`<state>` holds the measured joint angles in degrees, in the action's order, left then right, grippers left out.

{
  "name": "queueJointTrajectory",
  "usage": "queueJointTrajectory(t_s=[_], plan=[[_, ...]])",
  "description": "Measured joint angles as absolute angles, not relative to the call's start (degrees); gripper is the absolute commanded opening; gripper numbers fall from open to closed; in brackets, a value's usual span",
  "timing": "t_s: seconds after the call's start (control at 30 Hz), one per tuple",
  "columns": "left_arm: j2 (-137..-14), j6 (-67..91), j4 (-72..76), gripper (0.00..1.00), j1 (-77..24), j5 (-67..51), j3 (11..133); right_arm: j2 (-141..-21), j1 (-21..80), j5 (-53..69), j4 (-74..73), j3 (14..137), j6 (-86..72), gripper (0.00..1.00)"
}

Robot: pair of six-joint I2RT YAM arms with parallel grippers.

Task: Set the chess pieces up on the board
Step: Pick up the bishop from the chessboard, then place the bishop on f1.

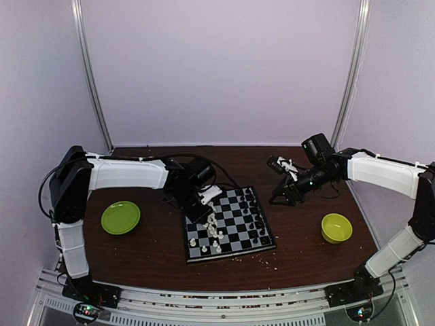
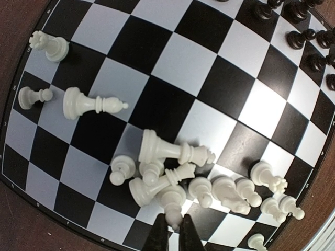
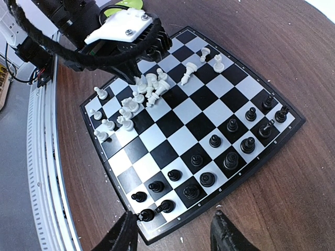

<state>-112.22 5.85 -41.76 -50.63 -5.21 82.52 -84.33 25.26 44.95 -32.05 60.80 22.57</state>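
Left tool (image 2: 174, 224) is pinching a white piece (image 2: 172, 200), its 2 dark fingers pressed against the piece's top at the edge of a heap of toppled white chess pieces (image 2: 175, 151). That heap lies on the board (image 2: 172, 57), and a few more white men stand or lie on squares apart from it. Black chess pieces (image 3: 230, 159) stand upright in about 2 rows along the opposite side of the board.

From above, the left arm (image 1: 129, 173) runs level from its raised elbow toward the middle, and the wrist bends down over the board's left half. Right tool (image 3: 175, 230) hangs with its 2 fingers spread wide and nothing between them, off the board, just past the rim beside the black rows. The right arm (image 1: 380, 173) reaches in from the right, its wrist angled down toward the board.

Board and arms sit on a dark brown wooden desk (image 1: 156, 251). A lime-green plate (image 1: 120, 217) lies well left of the board and a lime-green bowl (image 1: 336, 227) well right of it. Pale walls (image 1: 217, 68) close in the space behind.
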Motion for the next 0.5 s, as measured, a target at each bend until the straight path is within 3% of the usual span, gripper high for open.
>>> queueJointTrajectory(t_s=[0.5], plan=[[-104.51,5.04,-44.18,0.01,-50.63,-4.99,73.52,-84.34,25.26,44.95,-32.12,60.80,22.57,0.47]])
